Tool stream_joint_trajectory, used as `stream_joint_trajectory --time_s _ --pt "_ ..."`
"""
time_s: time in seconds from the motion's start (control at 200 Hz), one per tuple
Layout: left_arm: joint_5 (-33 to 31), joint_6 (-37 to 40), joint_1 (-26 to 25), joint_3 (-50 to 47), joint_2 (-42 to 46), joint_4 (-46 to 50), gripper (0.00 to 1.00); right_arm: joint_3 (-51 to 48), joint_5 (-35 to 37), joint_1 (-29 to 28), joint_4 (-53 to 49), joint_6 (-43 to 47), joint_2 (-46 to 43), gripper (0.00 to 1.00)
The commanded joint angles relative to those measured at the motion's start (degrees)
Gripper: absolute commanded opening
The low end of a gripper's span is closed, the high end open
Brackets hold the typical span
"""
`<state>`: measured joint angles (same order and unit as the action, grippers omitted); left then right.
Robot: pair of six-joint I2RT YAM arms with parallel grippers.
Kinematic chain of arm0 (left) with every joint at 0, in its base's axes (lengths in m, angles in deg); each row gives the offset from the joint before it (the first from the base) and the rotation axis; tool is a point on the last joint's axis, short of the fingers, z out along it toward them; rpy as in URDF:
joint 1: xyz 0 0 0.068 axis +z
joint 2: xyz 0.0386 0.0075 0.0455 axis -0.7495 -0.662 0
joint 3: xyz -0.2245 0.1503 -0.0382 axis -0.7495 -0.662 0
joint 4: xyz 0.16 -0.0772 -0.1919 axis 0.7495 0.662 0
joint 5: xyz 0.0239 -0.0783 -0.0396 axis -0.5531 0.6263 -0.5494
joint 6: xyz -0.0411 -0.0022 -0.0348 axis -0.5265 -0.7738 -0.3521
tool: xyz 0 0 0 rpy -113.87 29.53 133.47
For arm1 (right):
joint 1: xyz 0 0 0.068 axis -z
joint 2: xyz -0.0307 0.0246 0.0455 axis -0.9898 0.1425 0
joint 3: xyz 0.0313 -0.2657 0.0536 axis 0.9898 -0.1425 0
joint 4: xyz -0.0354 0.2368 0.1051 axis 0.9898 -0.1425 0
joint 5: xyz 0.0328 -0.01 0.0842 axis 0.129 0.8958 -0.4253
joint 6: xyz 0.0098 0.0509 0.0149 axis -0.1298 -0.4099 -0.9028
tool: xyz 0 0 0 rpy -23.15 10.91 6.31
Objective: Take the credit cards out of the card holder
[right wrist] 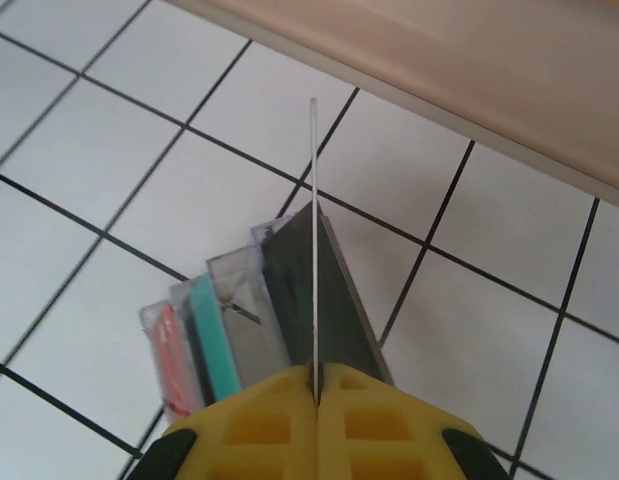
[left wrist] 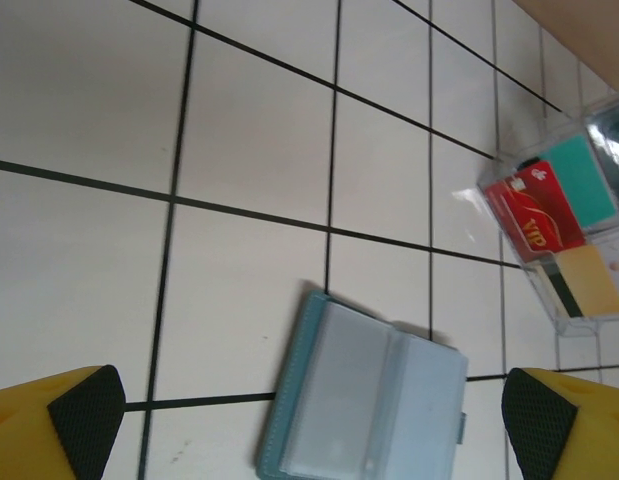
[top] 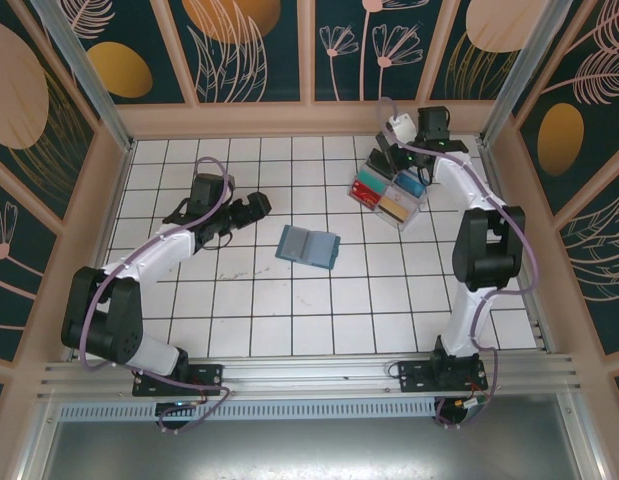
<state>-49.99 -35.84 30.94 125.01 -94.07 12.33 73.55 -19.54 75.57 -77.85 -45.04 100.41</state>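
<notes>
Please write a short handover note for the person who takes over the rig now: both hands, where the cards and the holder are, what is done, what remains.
Left hand: open, empty, facing the card holder.
Right hand: shut on a thin pale card, held on edge just by the clear tray, far right.
Card holder: lies open mid-table; no card shows in its visible sleeves.
Done: a card is out of the tray.
Left to do: likely put the held card down away from the tray; check the holder.
</notes>
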Motion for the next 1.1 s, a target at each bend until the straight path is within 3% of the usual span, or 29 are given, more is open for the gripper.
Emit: stream_joint_trajectory --time_s 0.0,0.145,0.36,0.721,1.096 --pt "5.1 -1.4 0.3 -1.7 -2.3 -3.0 0.99 6.9 -2.2 1.2 -5.8 10.9 3.0 0.0" --pt "7.0 -1.6 0.3 -1.7 -3.6 -3.9 0.99 13.9 -4.0 2.2 -13.3 16.5 7.8 0.0" --pt "7.7 -1.7 0.2 -2.3 -4.1 -4.4 0.99 13.2 -6.8 3.2 -15.3 18.4 8.6 0.0" --pt "8.3 -2.0 0.2 -2.5 -4.3 -5.1 0.99 10.2 -3.1 4.0 -4.8 12.8 5.1 0.0" --pt "8.7 -2.3 0.2 -2.8 -4.3 -5.5 0.99 6.8 -11.9 4.0 -4.1 12.5 -0.3 0.0"
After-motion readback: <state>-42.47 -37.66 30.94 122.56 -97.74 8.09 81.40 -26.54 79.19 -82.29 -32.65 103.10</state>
